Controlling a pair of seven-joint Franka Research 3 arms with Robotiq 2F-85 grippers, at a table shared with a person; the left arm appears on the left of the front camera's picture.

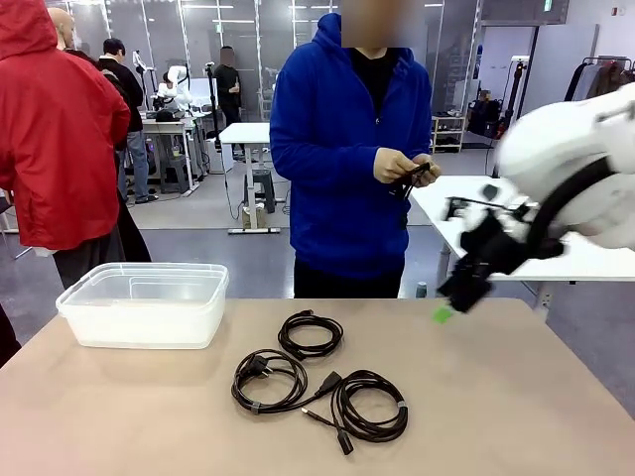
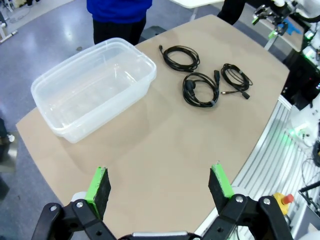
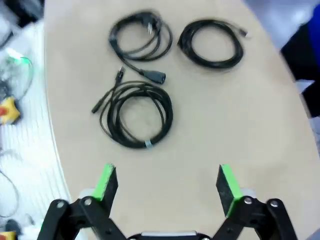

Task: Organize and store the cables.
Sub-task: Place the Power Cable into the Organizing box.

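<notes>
Three coiled thin black cables [image 1: 372, 432] lie unstored beside the empty clear plastic bin [image 1: 139, 327]; left gripper [image 2: 159, 172] and right gripper [image 3: 167, 170] gape wide, empty.

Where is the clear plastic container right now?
In the front view, the clear plastic container sits on the table's left side, toward the far edge, just left of the three coiled cables, with nothing inside it.

The left claw [image 2: 159, 181] hangs wide open over the tan desk [image 2: 165, 145]. A clear plastic box [image 2: 100, 114] sits on it. 3 black cables [image 2: 191, 83] (each rolled in a loop) lie beside the box, not touching it. A person in blue [image 2: 119, 10] stands at the far edge.
</notes>
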